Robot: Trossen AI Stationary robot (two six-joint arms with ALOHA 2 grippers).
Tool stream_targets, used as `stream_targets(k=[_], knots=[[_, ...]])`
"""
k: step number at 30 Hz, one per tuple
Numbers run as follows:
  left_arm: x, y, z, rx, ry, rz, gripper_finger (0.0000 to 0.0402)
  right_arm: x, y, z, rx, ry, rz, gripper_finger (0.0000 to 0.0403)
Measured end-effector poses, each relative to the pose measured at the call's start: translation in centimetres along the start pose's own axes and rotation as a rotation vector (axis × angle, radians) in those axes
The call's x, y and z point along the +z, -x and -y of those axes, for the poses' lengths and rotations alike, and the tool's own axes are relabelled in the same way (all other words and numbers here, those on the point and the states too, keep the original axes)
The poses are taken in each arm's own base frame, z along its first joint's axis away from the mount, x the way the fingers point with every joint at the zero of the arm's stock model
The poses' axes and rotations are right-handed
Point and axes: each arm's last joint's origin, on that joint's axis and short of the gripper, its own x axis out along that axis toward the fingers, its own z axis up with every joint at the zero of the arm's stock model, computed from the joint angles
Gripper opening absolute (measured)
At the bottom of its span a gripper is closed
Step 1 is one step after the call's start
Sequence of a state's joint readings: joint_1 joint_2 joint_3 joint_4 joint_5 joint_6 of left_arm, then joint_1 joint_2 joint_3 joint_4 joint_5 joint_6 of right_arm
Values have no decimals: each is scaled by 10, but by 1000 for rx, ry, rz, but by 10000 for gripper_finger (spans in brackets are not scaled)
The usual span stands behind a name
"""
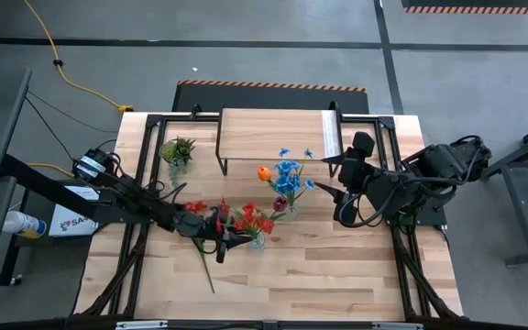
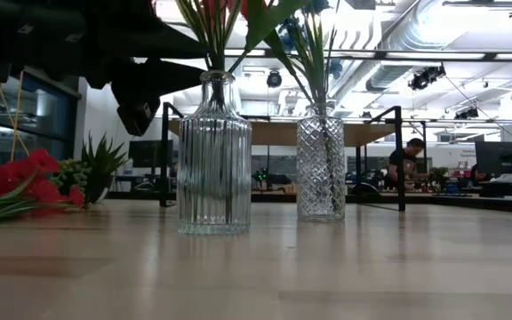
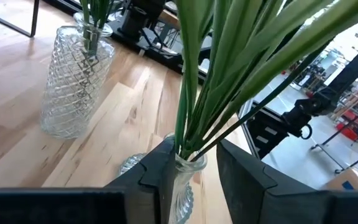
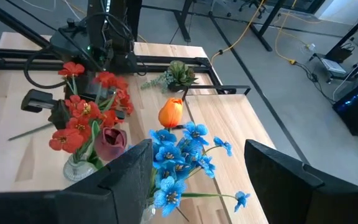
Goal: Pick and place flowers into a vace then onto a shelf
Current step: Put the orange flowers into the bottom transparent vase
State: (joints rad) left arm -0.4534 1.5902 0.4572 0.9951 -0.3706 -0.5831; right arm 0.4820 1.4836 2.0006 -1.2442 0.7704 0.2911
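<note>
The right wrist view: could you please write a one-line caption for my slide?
Open right gripper above blue flowers, with an orange tulip and red flowers beyond.

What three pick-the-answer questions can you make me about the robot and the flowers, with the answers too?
1. Where is the left hand?
A. on the floor
B. at the neck of the ribbed vase
C. up by the ceiling

2. What colour are the flowers in the ribbed vase?
A. red
B. yellow
C. white

3. How is the ribbed vase?
A. lying down
B. broken
C. standing upright

Answers:
1. B, the left wrist view shows that neck right in front of it.
2. A, the red flowers rise from it.
3. C, the low view shows it upright on the table.
</note>
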Motion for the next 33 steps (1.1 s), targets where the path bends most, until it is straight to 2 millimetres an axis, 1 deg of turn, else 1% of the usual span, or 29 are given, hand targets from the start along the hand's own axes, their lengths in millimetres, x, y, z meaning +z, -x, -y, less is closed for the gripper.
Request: stream_targets(k=[6, 12, 15, 21, 25, 33], knots=[[6, 6, 5, -16, -6, -28, 152, 0, 0, 0, 3, 0, -1, 245], [12, 21, 12, 2, -11, -92, 152, 0, 0, 0, 3, 0, -1, 245], [12, 28, 18, 7, -16, -110, 152, 0, 0, 0, 3, 0, -1, 245], [6, 34, 27, 11, 0, -105, 152, 0, 0, 0, -6, 0, 2, 245], [3, 33, 23, 72, -10, -101, 152, 2, 0, 0, -5, -12, 16, 245], [1, 33, 19, 137, -36, -96, 152, 3, 0, -1, 0, -24, 28, 245]])
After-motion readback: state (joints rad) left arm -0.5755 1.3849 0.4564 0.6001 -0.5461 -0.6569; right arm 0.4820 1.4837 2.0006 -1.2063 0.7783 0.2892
